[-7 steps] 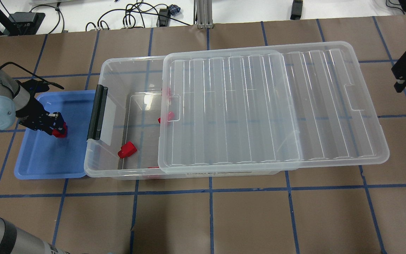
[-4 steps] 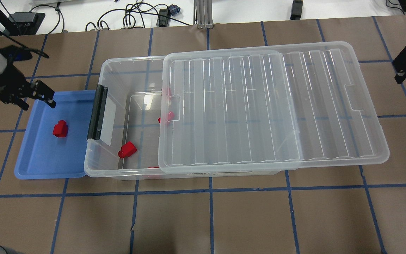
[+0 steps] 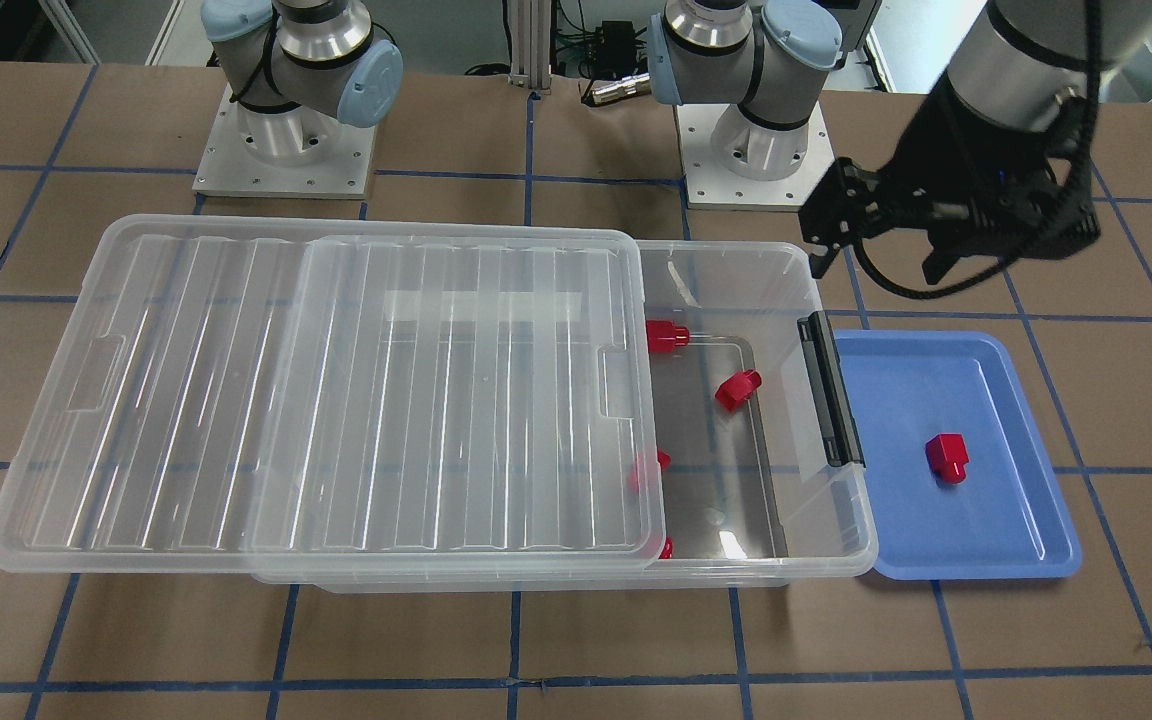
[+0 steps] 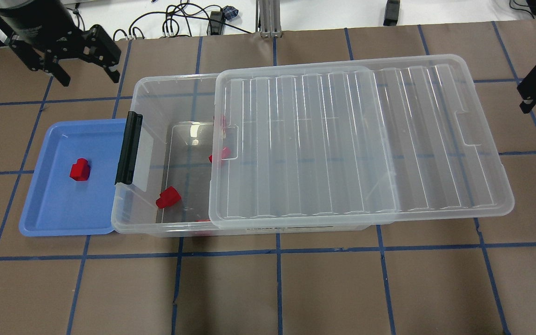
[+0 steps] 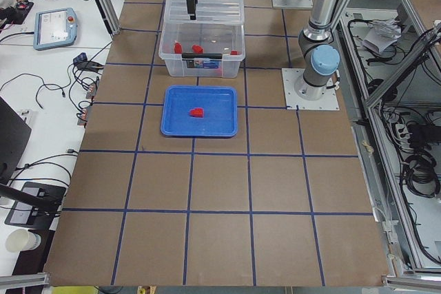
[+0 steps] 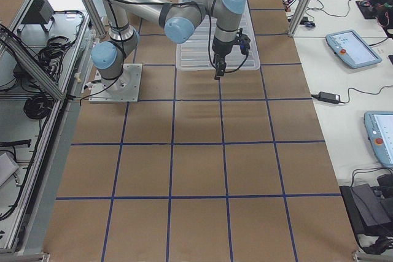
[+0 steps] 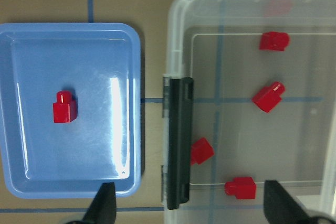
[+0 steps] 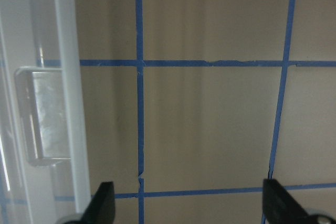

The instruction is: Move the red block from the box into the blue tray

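Red block (image 4: 80,169) in blue tray (image 4: 54,214); left hand (image 4: 87,78) spread; wrist view shows four others (image 7: 268,97) in box (image 7: 174,35) plainest.

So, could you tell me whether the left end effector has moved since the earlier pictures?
Yes. In the overhead view the left end effector has left the blue tray and gone beyond its far rim.

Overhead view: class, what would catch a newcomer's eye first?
A lone red block sits in the blue tray at the left. Beside it, the clear box has its ribbed lid slid aside, showing more red blocks inside.
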Controlling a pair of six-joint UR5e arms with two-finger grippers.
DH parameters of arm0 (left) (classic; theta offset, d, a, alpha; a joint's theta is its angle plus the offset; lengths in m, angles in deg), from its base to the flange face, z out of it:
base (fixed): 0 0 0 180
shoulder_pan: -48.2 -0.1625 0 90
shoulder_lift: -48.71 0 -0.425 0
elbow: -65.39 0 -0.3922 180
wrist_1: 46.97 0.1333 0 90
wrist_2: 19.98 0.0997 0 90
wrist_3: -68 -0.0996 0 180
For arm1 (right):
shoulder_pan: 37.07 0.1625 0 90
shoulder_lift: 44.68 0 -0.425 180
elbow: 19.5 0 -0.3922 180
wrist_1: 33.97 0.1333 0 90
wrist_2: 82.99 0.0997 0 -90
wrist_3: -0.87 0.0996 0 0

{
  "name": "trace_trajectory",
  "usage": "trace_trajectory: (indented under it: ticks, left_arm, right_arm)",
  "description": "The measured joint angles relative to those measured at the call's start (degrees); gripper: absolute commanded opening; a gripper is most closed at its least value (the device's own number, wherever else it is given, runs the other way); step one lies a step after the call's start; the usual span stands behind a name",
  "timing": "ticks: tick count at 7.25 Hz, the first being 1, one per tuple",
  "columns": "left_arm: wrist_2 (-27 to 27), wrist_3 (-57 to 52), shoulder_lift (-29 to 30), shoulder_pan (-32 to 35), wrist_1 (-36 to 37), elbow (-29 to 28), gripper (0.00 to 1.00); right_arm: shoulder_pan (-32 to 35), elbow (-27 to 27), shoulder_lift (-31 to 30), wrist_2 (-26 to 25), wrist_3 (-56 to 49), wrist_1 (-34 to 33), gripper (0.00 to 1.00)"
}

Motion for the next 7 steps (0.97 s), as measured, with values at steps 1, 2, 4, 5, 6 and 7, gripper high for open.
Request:
trace_trajectory:
  ticks: [1,2,4,5,6,7]
  left_arm:
    - [0.0,0.5,-0.8,1.1,-0.2,1.2,1.00]
    - [0.0,0.4,-1.8,1.1,-0.2,2.9,1.00]
    - [-0.1,-0.5,-2.8,-0.5,0.8,5.8,1.00]
    - [0.0,-0.9,-3.0,-1.2,2.8,6.8,1.00]
    - [-0.1,-1.2,-2.8,-1.4,6.1,7.7,1.00]
    - [-0.1,-1.3,-2.7,-1.4,9.3,8.8,1.00]
  right_arm:
    - [-0.6,-2.1,0.3,0.1,-0.5,-2.7,1.00]
    - [-0.7,-3.8,0.4,0.2,-0.7,-4.8,1.00]
    - [-0.7,-5.1,1.1,0.6,-0.5,-6.0,1.00]
    - [-0.5,-5.2,1.9,1.3,-0.4,-6.0,1.00]
    - [-0.3,-5.2,2.3,2.0,-0.4,-6.0,1.00]
    - [0.0,-5.3,2.5,2.8,-0.4,-6.0,1.00]
